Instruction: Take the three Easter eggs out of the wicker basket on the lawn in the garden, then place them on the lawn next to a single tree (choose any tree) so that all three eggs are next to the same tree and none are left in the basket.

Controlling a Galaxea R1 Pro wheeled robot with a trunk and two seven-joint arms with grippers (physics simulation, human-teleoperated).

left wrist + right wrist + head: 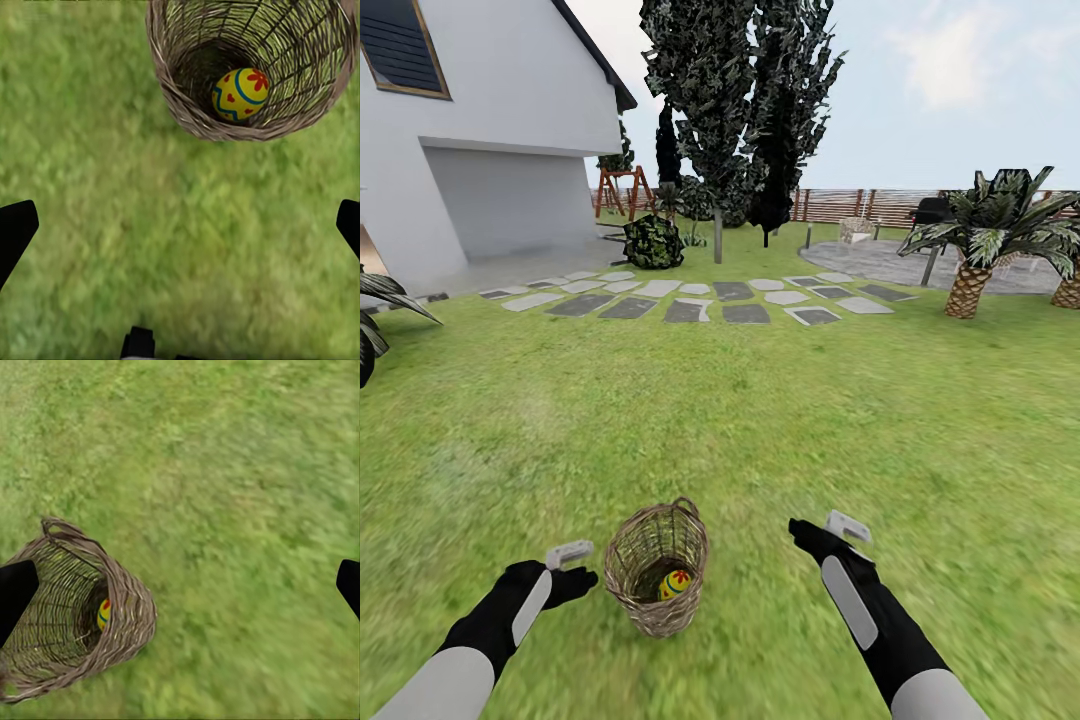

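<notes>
The round tan woven-wicker basket [657,570] stood on the mottled green lawn [760,420] between both arms – the left gripper [582,572], spread wide and empty, sat nearer its yellow flower-painted egg [240,94]; the right gripper [807,532] was open too.

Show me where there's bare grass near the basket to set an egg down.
Open lawn runs from the tan woven wicker basket up to the grey stepping stones, and between basket and right gripper. Tightest is the strip between basket and left gripper.
</notes>
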